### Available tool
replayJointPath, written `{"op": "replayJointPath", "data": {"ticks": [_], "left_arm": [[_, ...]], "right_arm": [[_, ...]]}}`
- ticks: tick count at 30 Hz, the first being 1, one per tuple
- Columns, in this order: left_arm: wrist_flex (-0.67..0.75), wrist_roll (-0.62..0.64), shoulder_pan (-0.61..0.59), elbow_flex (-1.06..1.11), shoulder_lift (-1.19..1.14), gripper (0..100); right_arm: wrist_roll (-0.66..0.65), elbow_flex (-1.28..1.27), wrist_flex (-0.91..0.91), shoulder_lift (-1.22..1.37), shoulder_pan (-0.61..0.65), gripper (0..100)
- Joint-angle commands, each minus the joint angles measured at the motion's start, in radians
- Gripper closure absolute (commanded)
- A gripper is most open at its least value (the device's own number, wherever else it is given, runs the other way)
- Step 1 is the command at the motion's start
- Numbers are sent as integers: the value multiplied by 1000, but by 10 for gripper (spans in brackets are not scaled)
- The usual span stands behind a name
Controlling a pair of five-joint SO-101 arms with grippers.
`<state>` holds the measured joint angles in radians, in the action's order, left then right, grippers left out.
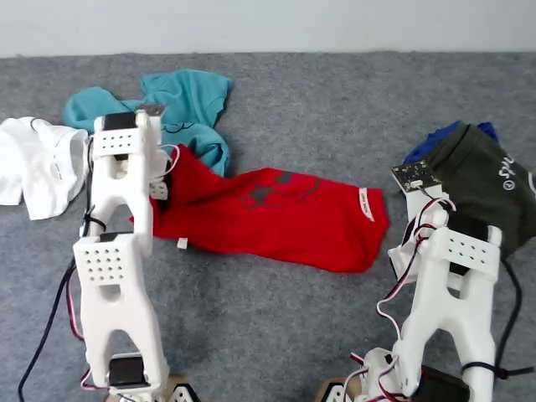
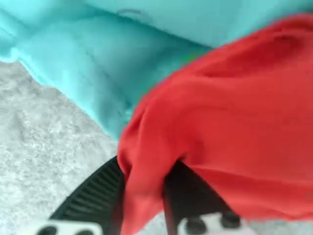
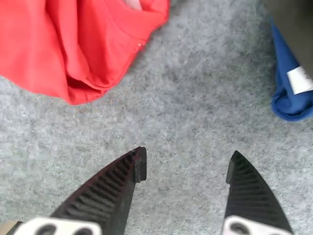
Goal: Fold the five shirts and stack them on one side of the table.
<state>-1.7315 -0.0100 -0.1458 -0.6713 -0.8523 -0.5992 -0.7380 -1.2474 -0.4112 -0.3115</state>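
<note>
A red shirt (image 1: 276,213) lies stretched across the middle of the grey table. My left gripper (image 2: 142,196) is shut on the red shirt (image 2: 220,132) at its left end, a fold of cloth pinched between the black fingers (image 2: 93,191). A teal shirt (image 1: 180,105) lies crumpled behind that end, its cloth (image 2: 98,63) right beside the held fold. My right gripper (image 3: 188,169) hangs open over bare grey felt, near the red shirt's collar end (image 3: 83,44). A white shirt (image 1: 38,163) sits at the far left. A dark green shirt (image 1: 490,180) lies on a blue shirt (image 1: 440,138) at the right.
The left arm (image 1: 121,251) stands over the left front of the table, the right arm (image 1: 448,285) at the right front. Bare grey felt (image 1: 268,318) spreads between them. A pale wall runs along the table's far edge.
</note>
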Motion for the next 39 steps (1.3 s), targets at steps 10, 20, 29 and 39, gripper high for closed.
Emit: {"op": "replayJointPath", "data": {"ticks": [10,20,29,39], "left_arm": [[-23,9,18,409,279,913],[-23,14,57,375,319,915],[-20,8,315,278,377,987],[-21,9,571,61,377,987]], "right_arm": [[3,5,-2,-45,-7,724],[3,5,1,-45,-2,724],[3,5,-1,-45,-2,724],[8,9,-21,-96,-41,724]]}}
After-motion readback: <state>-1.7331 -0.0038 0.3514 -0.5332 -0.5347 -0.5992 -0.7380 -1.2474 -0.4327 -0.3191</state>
